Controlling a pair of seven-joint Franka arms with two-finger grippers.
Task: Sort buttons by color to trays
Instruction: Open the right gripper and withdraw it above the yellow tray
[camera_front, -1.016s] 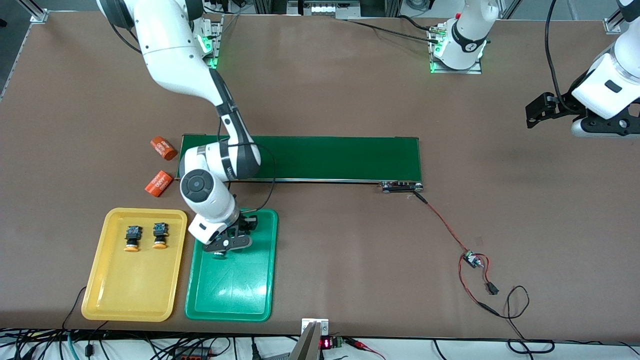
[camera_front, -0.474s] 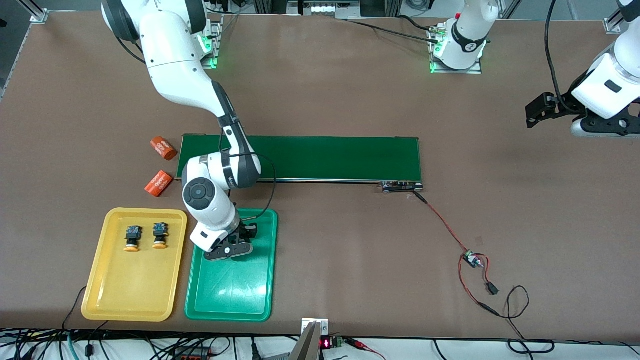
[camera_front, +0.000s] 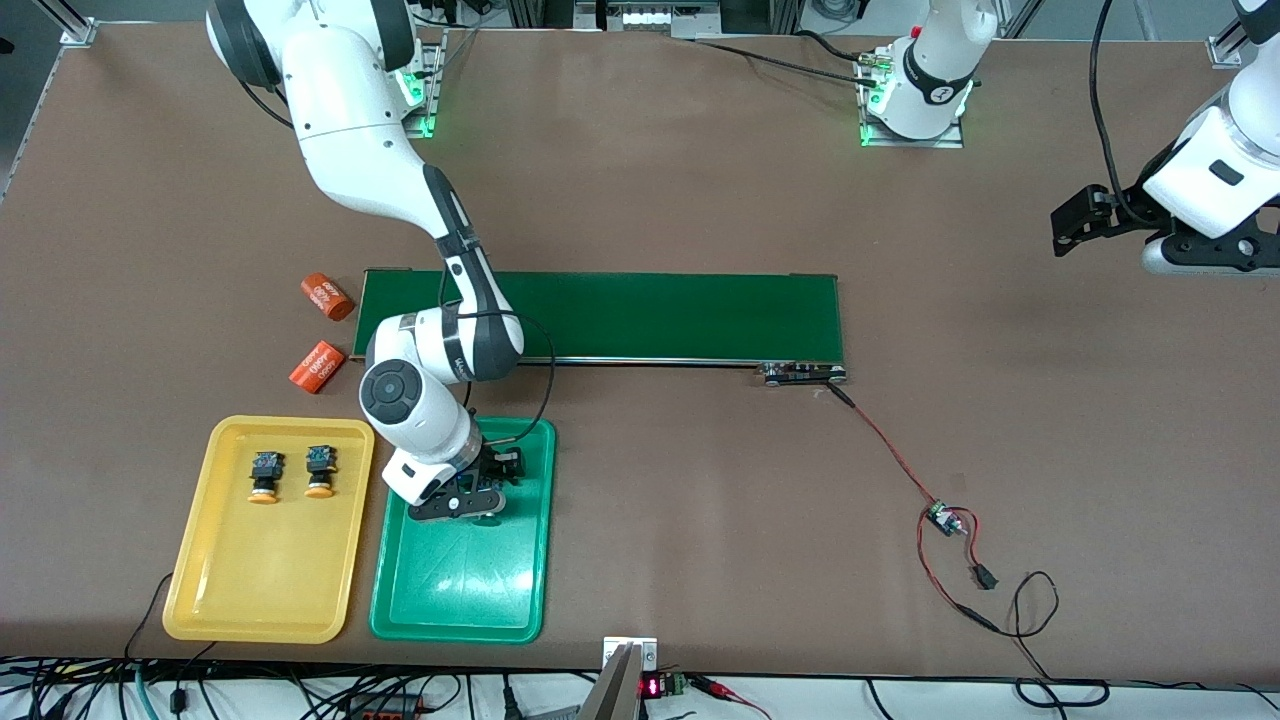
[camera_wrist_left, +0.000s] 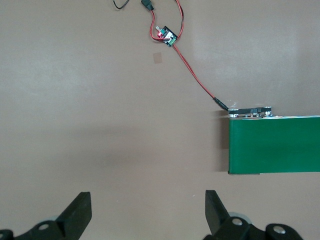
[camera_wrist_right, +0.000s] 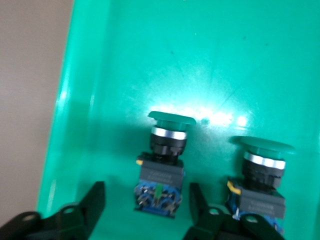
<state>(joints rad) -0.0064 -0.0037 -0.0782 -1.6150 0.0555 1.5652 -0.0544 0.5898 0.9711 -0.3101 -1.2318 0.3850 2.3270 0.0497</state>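
Front view: the right end effector (camera_front: 462, 503) is low in the green tray (camera_front: 458, 590). Two yellow buttons (camera_front: 264, 476) (camera_front: 319, 471) lie side by side in the yellow tray (camera_front: 262, 590). The left end effector (camera_front: 1075, 225) waits above the counter (camera_front: 650, 180) at the left arm's end.

Left wrist view: the left end effector (camera_wrist_left: 148, 212) is spread wide, holding nothing, over bare counter near the belt (camera_wrist_left: 274, 144).

Right wrist view: the right end effector (camera_wrist_right: 145, 205) stands open astride one green button (camera_wrist_right: 162, 167), not gripping it. A second green button (camera_wrist_right: 260, 172) lies just beside it in the green tray (camera_wrist_right: 200, 60).

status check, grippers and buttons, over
Right gripper low over green tray, jaws open astride one green button. Left gripper open, waiting. Yellow buttons in yellow tray. Nothing blocking.
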